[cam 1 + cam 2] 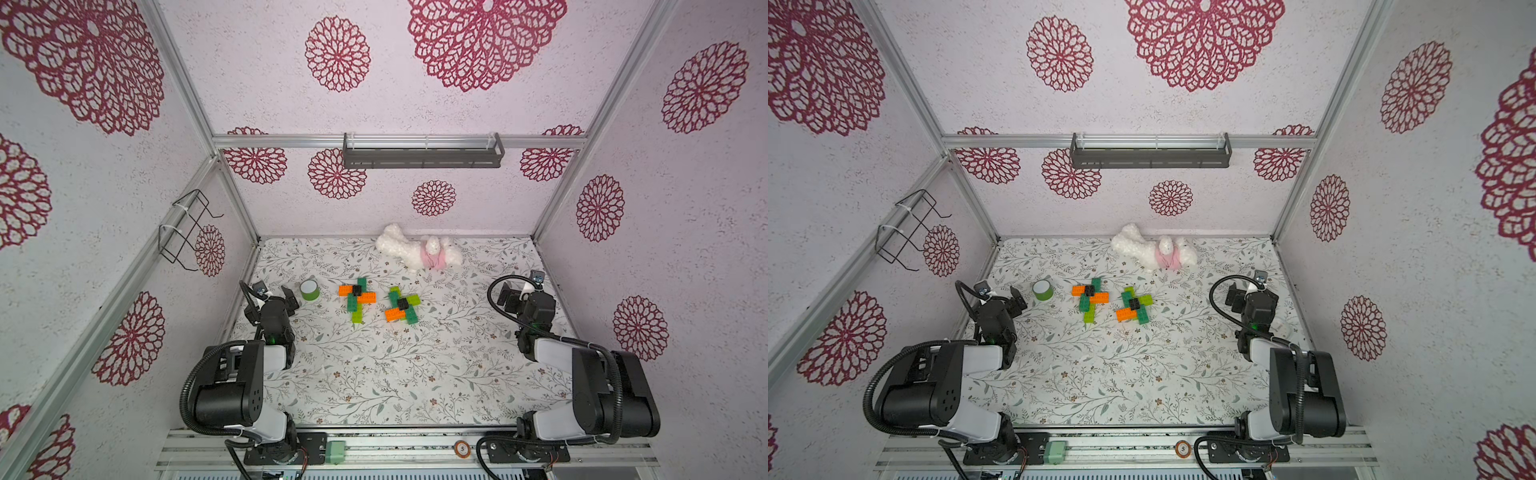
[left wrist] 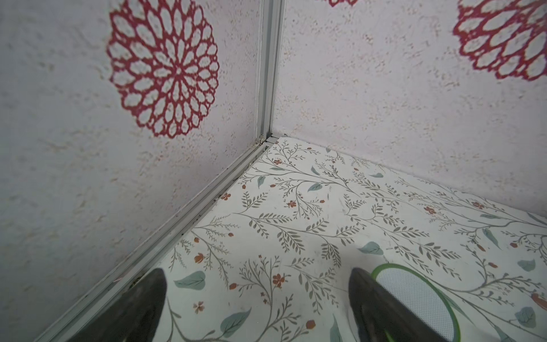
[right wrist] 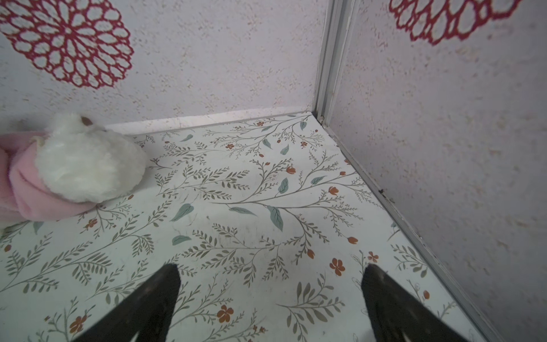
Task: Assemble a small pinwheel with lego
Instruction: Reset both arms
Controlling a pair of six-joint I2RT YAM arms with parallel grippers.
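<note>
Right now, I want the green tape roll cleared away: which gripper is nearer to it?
Left. The left gripper sits open just beside the tape roll; the right gripper is far across the table, past both lego pinwheels.

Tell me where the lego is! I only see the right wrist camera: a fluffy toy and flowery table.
Observer: In a top view, two lego crosses lie in the middle of the table: a left cross and a right cross, a little apart.
Operator: Do they look like pinwheels?
Observer: Yes. The left cross has four arms around a black brick, and the right cross is built the same way.
Operator: What's the other arm doing?
Observer: The left gripper is open and empty, close beside a green tape roll.
</note>
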